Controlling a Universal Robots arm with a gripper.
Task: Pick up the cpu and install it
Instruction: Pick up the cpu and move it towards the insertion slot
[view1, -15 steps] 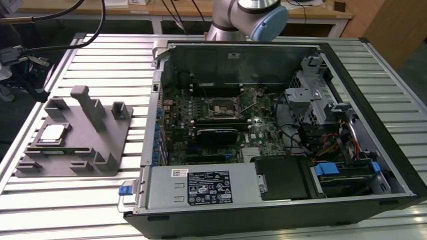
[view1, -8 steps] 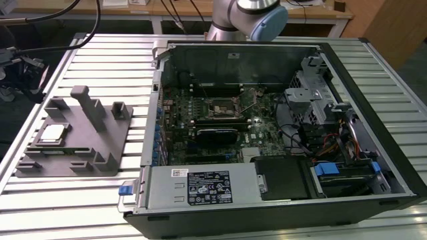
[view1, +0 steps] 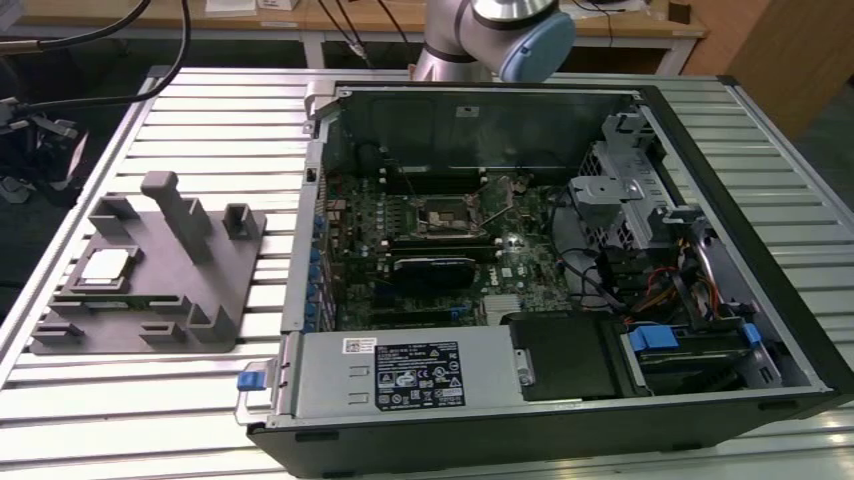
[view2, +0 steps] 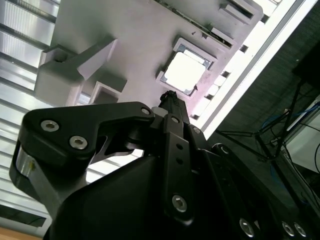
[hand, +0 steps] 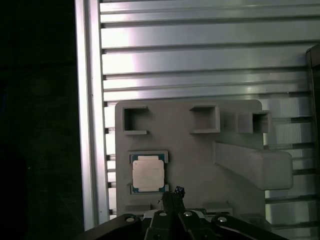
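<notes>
Exterior view: the cpu lies in a grey holder by the counter's edge, at the exterior view's left. First wrist view: my gripper hovers near the cpu's corner, fingers pinched together, empty. Descending like this, I judge they could scrape the chip.

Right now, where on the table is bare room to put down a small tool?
Bare slats of the table lie on the camera side of the grey fixture, and more beyond it. The strip between fixture and computer case is narrow. The case is crowded inside; the fixture holds the cpu.
</notes>
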